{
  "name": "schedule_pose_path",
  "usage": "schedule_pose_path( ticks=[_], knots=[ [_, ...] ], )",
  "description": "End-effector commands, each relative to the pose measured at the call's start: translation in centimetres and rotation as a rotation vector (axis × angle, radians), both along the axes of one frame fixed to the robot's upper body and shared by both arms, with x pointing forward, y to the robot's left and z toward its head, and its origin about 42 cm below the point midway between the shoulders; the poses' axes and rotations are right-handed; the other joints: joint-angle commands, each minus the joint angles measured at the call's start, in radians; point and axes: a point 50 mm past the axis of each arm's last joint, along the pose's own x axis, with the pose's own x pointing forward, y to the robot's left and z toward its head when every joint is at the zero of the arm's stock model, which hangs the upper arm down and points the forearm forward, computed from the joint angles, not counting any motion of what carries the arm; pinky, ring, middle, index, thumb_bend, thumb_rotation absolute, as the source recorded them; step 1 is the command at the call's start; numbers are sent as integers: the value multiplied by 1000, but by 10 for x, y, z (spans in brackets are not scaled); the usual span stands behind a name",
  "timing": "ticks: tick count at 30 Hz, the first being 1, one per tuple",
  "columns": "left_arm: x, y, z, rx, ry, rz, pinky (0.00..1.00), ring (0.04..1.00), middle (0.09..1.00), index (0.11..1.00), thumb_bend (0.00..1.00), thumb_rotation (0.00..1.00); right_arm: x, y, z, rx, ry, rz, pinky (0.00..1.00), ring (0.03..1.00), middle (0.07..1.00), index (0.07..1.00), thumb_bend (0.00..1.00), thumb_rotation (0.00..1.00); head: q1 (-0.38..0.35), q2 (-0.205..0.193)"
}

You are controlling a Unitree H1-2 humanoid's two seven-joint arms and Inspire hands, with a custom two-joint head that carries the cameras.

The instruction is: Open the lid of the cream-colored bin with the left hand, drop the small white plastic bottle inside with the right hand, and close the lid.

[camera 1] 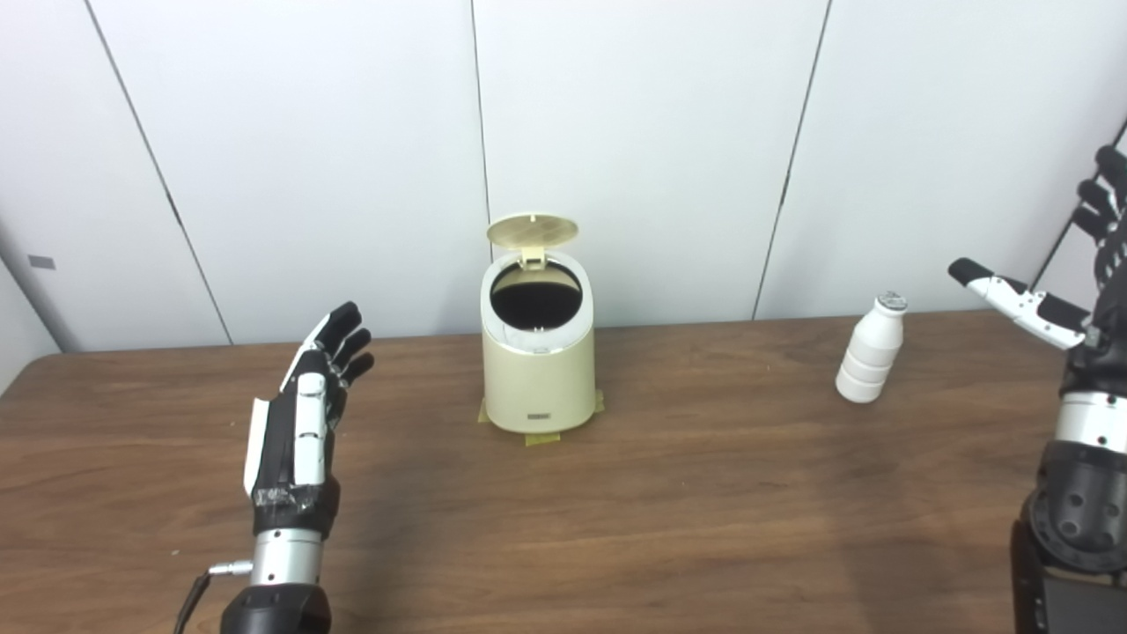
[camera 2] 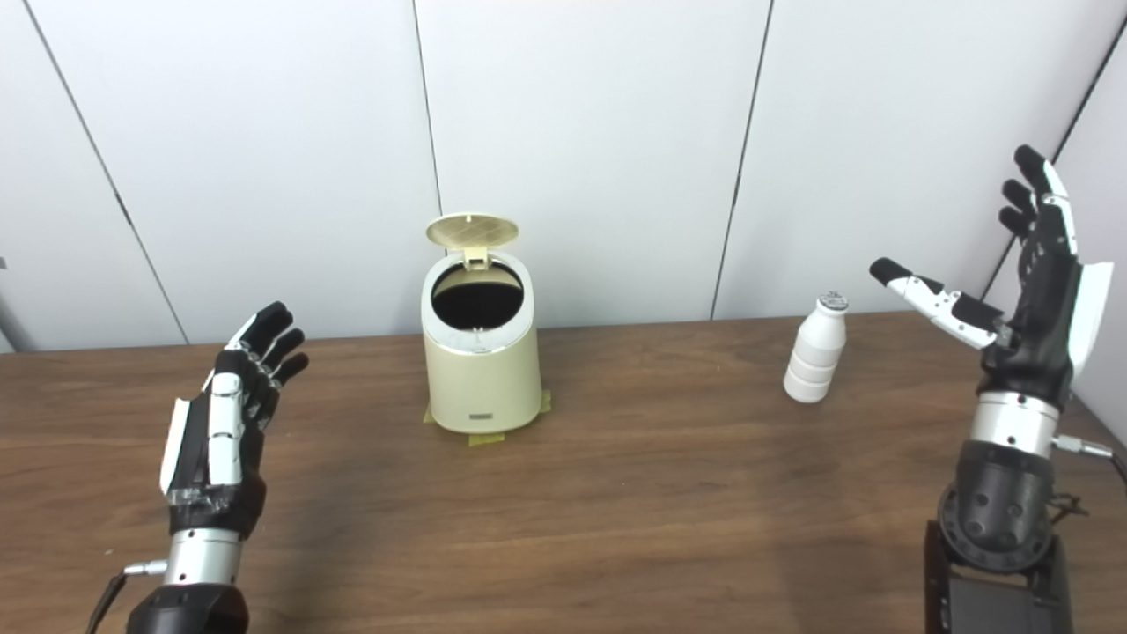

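Note:
The cream-colored bin (camera 1: pixel 538 379) stands at the back middle of the table, and its round lid (camera 1: pixel 533 231) is tipped up at the rear, showing the dark inside. A small white plastic bottle (camera 1: pixel 871 360) stands upright to the bin's right. My left hand (camera 1: pixel 304 418) hovers open over the table well to the left of the bin, fingers slightly curved and close together. My right hand (camera 2: pixel 1034 291) is raised at the far right, open, thumb pointing toward the bottle, a clear gap away from it. Neither hand holds anything.
Yellow tape strips (camera 1: pixel 542 437) hold the bin's base to the brown wooden table (camera 1: pixel 687 511). A white panelled wall (camera 1: pixel 634 132) rises just behind the table's back edge. The table's rounded left corner shows at far left.

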Motion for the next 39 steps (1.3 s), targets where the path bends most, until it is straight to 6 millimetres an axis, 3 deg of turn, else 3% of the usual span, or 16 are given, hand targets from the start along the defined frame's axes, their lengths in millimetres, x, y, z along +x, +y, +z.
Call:
schedule_pose_path(
  ticks=[1, 4, 8, 11, 13, 23, 39],
  knots=[
    [4, -2, 17, 13, -80, -8, 863, 894, 914, 901, 480, 972, 0, 4, 15, -17, -50, -1, 751, 855, 882, 868, 838, 191, 1, 1],
    [4, -2, 17, 20, -83, 1, 857, 888, 907, 894, 485, 957, 1, 7, 10, 11, -25, 26, 723, 830, 877, 877, 821, 194, 0, 3],
    [4, -3, 18, 37, -95, 3, 843, 884, 902, 890, 485, 938, 5, 15, 6, 37, 15, 78, 544, 695, 854, 835, 857, 169, 1, 5],
    [5, -2, 18, 41, -102, 1, 849, 887, 908, 893, 492, 932, 8, 19, 0, 66, 38, 136, 704, 815, 843, 821, 856, 174, 1, 7],
    [4, -2, 19, 41, -105, 2, 850, 885, 908, 893, 495, 928, 9, 21, -6, 76, 63, 141, 739, 838, 838, 819, 863, 191, 0, 7],
    [3, -2, 20, 44, -110, 1, 842, 880, 903, 887, 491, 922, 13, 23, -36, 91, 173, 134, 807, 849, 856, 861, 833, 199, 0, 12],
    [3, 0, 23, 52, -114, 11, 870, 886, 900, 885, 491, 922, 10, 22, -53, 104, 255, 70, 824, 885, 897, 890, 872, 264, -7, 18]
  ],
)
